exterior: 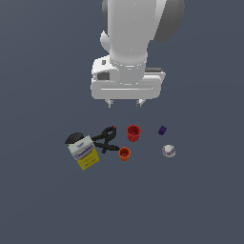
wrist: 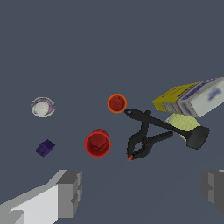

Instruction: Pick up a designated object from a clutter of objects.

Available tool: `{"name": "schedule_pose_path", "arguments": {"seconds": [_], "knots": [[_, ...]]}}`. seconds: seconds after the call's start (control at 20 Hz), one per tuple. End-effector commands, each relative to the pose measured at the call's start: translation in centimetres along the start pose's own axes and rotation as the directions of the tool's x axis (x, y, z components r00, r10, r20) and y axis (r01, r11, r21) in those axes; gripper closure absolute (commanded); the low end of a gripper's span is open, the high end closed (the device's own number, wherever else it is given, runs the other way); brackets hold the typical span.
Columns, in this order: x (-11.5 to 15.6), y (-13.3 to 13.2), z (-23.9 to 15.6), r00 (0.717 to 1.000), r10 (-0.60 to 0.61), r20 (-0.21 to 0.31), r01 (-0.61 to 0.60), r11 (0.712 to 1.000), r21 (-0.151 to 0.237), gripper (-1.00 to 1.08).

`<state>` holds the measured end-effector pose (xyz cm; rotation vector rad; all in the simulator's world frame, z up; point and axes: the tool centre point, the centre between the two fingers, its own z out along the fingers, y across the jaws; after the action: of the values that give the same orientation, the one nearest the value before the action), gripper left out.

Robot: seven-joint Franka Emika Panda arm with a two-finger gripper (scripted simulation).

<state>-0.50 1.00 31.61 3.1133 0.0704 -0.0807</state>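
Observation:
The small orange cup (exterior: 124, 154) (wrist: 117, 103) stands upright on the dark floor, its mouth up. Just behind it stands the slightly larger red cup (exterior: 134, 133) (wrist: 97, 143). My gripper (exterior: 125, 102) (wrist: 140, 192) hangs open high above the clutter, behind the red cup, with nothing between its fingers (wrist: 70, 192). A black clamp (exterior: 106, 139) (wrist: 146, 135) lies between the cups and the white-blue-yellow box (exterior: 83, 152) (wrist: 192, 98).
A black rounded piece (exterior: 74, 137) (wrist: 197, 136) lies against the box. A purple cube (exterior: 162, 130) (wrist: 45, 148) and a white ball (exterior: 168, 151) (wrist: 42, 106) lie apart on the exterior view's right.

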Motion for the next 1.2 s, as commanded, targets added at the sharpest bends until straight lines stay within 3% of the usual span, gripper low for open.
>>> {"name": "schedule_pose_path", "arguments": {"seconds": [0.0, 0.35, 0.7, 1.15], "knots": [[0.0, 0.0, 0.1, 1.0, 0.002, 0.0, -0.002, 1.0, 0.0, -0.92], [1.1, -0.1, 1.9, 0.999, 0.047, -0.004, -0.047, 0.999, 0.006, -0.92], [3.3, -0.3, 6.4, 0.988, 0.155, -0.013, -0.155, 0.988, 0.019, -0.92], [6.1, -0.5, 15.6, 0.932, 0.362, -0.024, -0.36, 0.932, 0.039, -0.92]]}}
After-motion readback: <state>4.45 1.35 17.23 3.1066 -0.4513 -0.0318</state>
